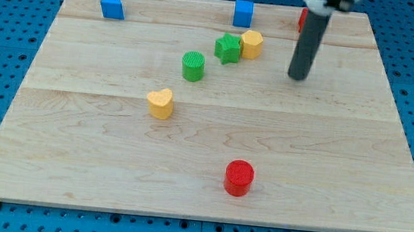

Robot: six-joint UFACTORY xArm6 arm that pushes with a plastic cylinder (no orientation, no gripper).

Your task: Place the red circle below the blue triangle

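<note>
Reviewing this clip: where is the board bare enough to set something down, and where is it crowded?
Bare: the view's left side below the blue triangle, down to the yellow heart; the bottom strip either side of the red circle; the right side below my tip. Crowded: the upper middle, where green circle, green star, yellow hexagon and blue cube cluster.

Single high oblique view over the whole wooden board (213, 132).

No text, label, brand, number or sign can be read anywhere: the bench (338, 182), the coloured blocks on it and the dark rod all show plain, unmarked surfaces
</note>
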